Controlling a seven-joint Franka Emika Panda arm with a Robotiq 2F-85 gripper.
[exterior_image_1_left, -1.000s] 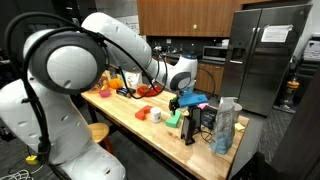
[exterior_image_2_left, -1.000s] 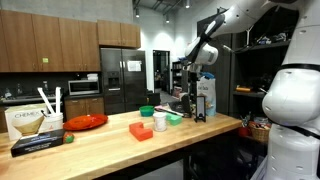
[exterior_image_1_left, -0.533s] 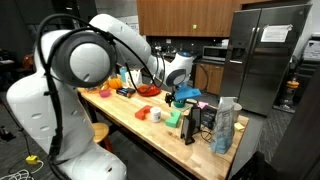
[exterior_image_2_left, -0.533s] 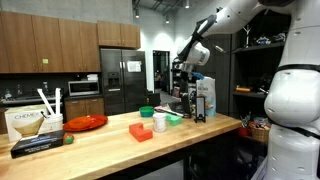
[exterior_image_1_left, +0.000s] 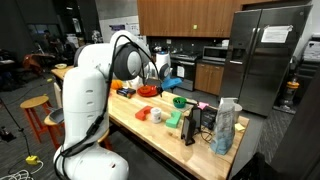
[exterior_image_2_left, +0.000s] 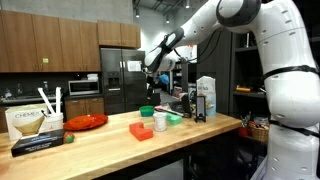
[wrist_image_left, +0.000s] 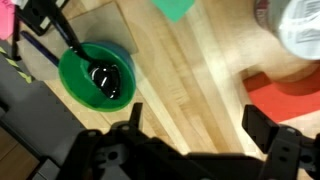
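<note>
Claw (wrist_image_left: 190, 128) wide, empty | above counter (wrist_image_left: 200, 70), green bowl (wrist_image_left: 95, 75) just beside | I judge: centre over rim, lower slowly.

Kitchen w/ wood cabinets (exterior_image_1_left: 185, 14), steel fridge (exterior_image_1_left: 265, 50), butcher-block counter (exterior_image_2_left: 120, 148), stool (exterior_image_1_left: 35, 103).

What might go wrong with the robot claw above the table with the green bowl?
1. The open gripper hangs over the wooden table. A dark utensil sticks out of the green bowl; a finger coming down there might catch it and tip the bowl.
2. The red block lies on the other side and might get bumped.
</note>
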